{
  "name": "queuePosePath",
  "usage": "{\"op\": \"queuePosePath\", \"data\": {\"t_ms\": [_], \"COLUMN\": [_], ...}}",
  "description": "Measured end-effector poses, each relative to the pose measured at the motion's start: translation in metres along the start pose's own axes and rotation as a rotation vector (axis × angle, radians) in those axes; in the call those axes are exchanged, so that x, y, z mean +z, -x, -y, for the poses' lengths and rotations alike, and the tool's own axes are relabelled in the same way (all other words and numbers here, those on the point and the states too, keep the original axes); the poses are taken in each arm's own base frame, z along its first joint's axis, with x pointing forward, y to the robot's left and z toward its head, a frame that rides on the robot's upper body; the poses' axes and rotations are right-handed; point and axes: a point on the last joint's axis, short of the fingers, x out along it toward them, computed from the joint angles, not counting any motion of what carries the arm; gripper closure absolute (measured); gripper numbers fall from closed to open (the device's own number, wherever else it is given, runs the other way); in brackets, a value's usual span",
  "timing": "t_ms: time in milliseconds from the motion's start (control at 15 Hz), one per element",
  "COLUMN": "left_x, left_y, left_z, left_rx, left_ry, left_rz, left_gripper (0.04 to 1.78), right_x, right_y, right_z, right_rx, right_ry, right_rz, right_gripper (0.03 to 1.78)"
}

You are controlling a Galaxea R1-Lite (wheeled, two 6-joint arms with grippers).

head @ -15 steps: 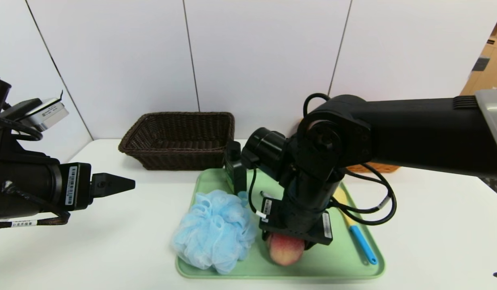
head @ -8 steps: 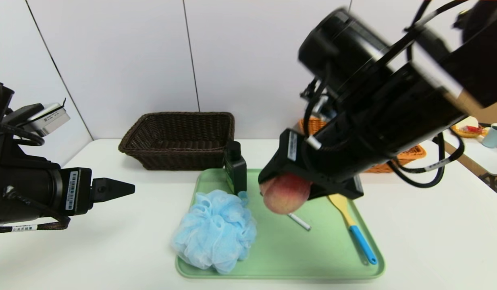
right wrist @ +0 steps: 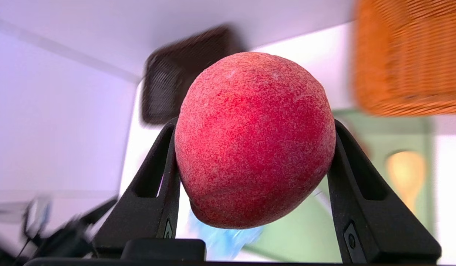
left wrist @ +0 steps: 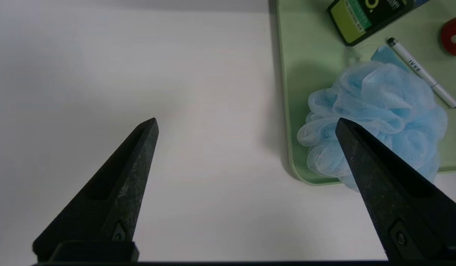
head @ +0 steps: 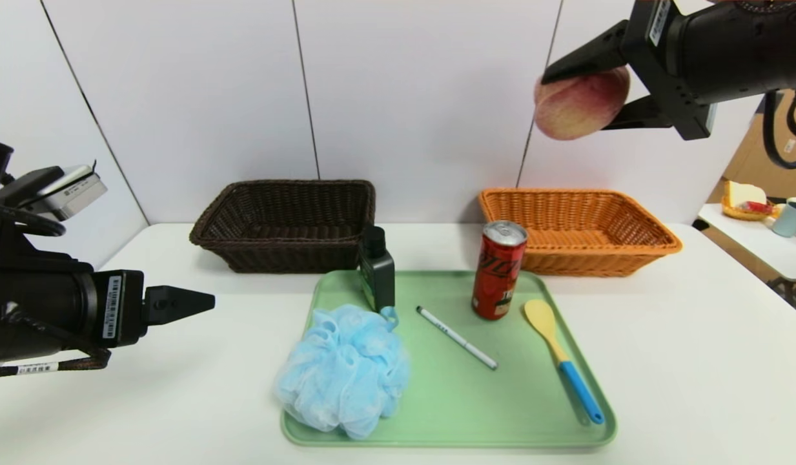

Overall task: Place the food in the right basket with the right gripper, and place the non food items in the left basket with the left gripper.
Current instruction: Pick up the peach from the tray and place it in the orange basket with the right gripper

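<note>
Since a second ago our right claw (head: pixel 581 90) has lifted the peach (head: pixel 580 103) off the tray (head: pixel 449 413) and swung it high up, over the surface's far right part and above the orange basket (head: pixel 578 231). With the arm gone from over the tray, the can (head: pixel 498 270) and the pen (head: pixel 456 337) now show.

The right claw is clenched on the peach, one finger on each side. Our left claw (left wrist: pixel 246 123) hangs over the surface's left side, beside the tray, spread wide with nothing in it.

Our head view shows the peach's pale yellow-pink side; the right wrist view shows its other face, deep red and finely speckled, round, filling the gap between the fingers. That view also shows the brown basket (right wrist: pixel 183 74) and the orange one as blurs.

Only the head view takes in both baskets clearly, side by side along the surface's far edge, brown (head: pixel 288 223) left. The left wrist view shows the pouf (left wrist: pixel 375 114) at the tray's near left corner, overhanging its rim. The bottle (head: pixel 377 274) stands at the tray's far left corner. The can stands upright near the far edge. The pen lies slantwise in the middle. The spoon (head: pixel 562 361) lies along the right edge, blue handle nearest us.
</note>
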Motion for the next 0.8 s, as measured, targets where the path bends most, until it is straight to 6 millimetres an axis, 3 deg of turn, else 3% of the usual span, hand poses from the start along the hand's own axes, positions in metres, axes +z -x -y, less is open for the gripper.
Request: {"op": "queuePosePath", "data": {"t_ms": [200, 467, 667, 800], "left_x": [0.003, 0.004, 0.003, -0.001], "left_y": [0.000, 0.000, -0.001, -0.002], "left_z": [0.003, 0.004, 0.003, 0.003], "left_rx": [-0.021, -0.016, -0.001, 0.001], "left_ry": [0.001, -0.003, -0.005, -0.028], "left_rz": [0.046, 0.050, 0.045, 0.038], "left_gripper": [0.13, 0.13, 0.13, 0.13], "right_x": [0.023, 0.043, 0.045, 0.042], "right_y": [-0.028, -0.089, -0.123, -0.139], "right_z": [0.045, 0.115, 0.160, 0.178], "right_rx": [-0.155, -0.319, -0.416, -0.476], "right_ry": [-0.068, -0.139, -0.145, -0.150], "right_rz": [0.037, 0.053, 0.022, 0.007], "right_gripper": [0.72, 0.72, 0.72, 0.72]}}
